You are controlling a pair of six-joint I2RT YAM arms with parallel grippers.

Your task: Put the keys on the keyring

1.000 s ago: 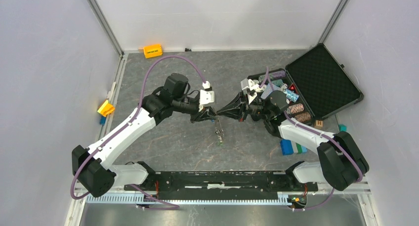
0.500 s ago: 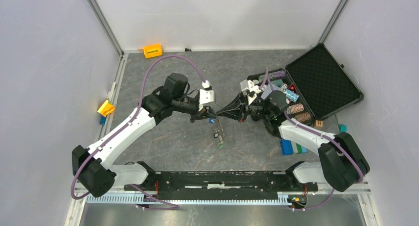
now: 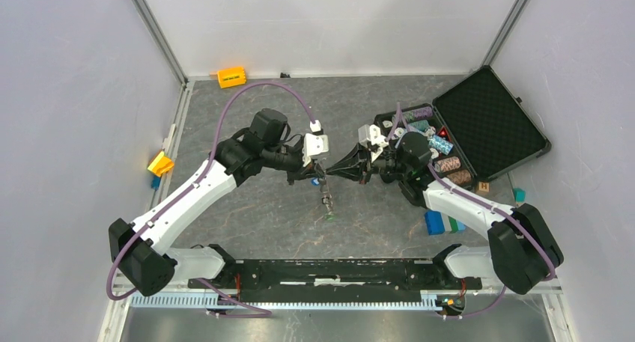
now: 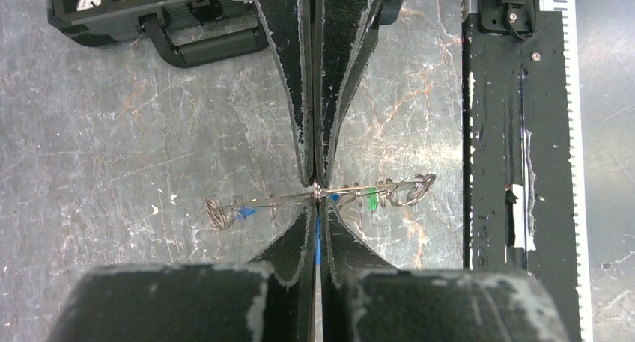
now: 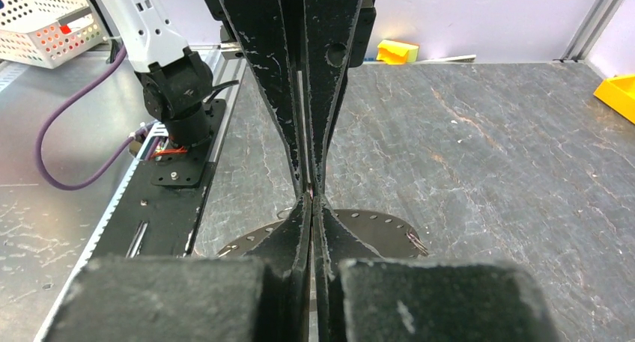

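My left gripper [image 3: 318, 174] and right gripper [image 3: 330, 174] meet tip to tip above the middle of the table, both shut. The keyring [image 3: 328, 201] hangs between them, edge-on in the left wrist view [image 4: 269, 201] and a dark holed disc in the right wrist view [image 5: 374, 226]. The left gripper [image 4: 317, 197] pinches a key with a blue tag [image 4: 317, 245] at the ring's edge. The right gripper [image 5: 312, 198] pinches the ring itself. Another blue tag [image 4: 243, 213] and a green tag [image 4: 372, 198] hang on the ring, with small wire loops [image 4: 415, 188].
An open black case [image 3: 487, 125] with striped chips [image 3: 438, 144] stands at the right. Blue and green blocks [image 3: 442, 222] lie by the right arm. An orange block [image 3: 231, 77] and a yellow block [image 3: 160, 163] lie at the edges. A black rail [image 3: 337, 271] runs along the front.
Both grippers have barely moved, staying tip to tip. The hanging ring with its keys barely moved either. A blue tag now shows at the left gripper's tips.
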